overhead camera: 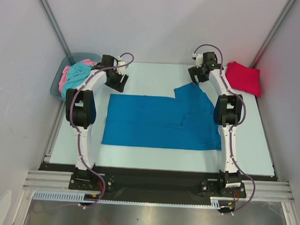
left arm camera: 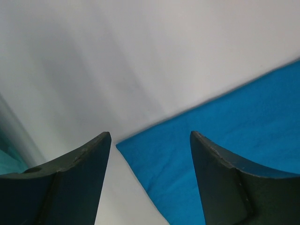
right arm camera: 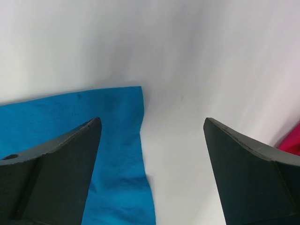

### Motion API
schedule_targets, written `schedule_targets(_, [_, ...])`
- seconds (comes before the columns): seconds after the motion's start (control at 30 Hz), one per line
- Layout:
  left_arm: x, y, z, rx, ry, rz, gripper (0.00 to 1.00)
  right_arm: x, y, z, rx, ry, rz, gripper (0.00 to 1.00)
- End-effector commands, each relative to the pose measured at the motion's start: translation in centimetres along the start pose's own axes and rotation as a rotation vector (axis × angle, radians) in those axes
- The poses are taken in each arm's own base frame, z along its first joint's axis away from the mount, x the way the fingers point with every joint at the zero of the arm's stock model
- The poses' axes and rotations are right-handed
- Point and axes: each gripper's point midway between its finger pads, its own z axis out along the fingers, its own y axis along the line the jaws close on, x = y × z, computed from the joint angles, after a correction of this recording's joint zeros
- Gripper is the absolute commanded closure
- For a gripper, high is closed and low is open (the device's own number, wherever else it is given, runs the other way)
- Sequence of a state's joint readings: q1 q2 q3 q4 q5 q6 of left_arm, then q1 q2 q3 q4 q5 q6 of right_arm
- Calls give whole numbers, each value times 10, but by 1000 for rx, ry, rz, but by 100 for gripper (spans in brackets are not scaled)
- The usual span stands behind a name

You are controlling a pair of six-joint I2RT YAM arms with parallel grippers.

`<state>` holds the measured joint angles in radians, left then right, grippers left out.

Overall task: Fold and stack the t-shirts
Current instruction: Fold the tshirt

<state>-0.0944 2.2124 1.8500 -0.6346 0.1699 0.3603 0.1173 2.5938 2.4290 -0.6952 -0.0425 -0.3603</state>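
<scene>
Spread wide, gripping nothing: left gripper [left arm camera: 150,133] over blue t-shirt [left arm camera: 225,140] corner, right gripper [right arm camera: 152,119] likewise released beside its edge. Overhead: bin [overhead camera: 55,88] holding turquoise t-shirt [overhead camera: 79,74] and pink t-shirt [overhead camera: 64,76].

Fixed view looking down from behind, wrist views close over table [right arm camera: 211,70], all sharing blue t-shirt [overhead camera: 159,120]

White arms [overhead camera: 83,144], black joints [overhead camera: 80,109], purple cables [overhead camera: 208,46].

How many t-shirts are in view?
4: blue t-shirt spread mid-table; red t-shirt at far right; turquoise t-shirt and pink t-shirt bunched in the bin far left. Others may hide beneath.
</scene>
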Motion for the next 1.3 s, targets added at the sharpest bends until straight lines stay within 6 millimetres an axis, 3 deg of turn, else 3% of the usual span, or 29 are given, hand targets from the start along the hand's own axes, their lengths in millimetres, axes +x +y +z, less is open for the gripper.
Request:
schedule_targets(0.0, [6, 2, -15, 34, -5, -84, 26, -18, -3, -19, 32, -39, -36, 4])
schedule_targets(0.2, [33, 14, -6, 66, 51, -121, 29, -17, 1, -25, 37, -25, -72, 4])
schedule_targets(0.5, [40, 9, 9, 147, 65, -69, 32, -26, 5, -42, 73, -27, -120, 4])
schedule_targets(0.57, [46, 22, 10, 145, 66, -84, 33, -26, 4, -45, 77, -23, -126, 4])
schedule_targets(1.0, [32, 60, 5, 73, 21, -26, 34, -30, 14, -52, 94, -22, -165, 2])
schedule_targets(1.27, [43, 65, 15, 53, 59, -2, 34, -38, 22, -49, 92, -40, -175, 2])
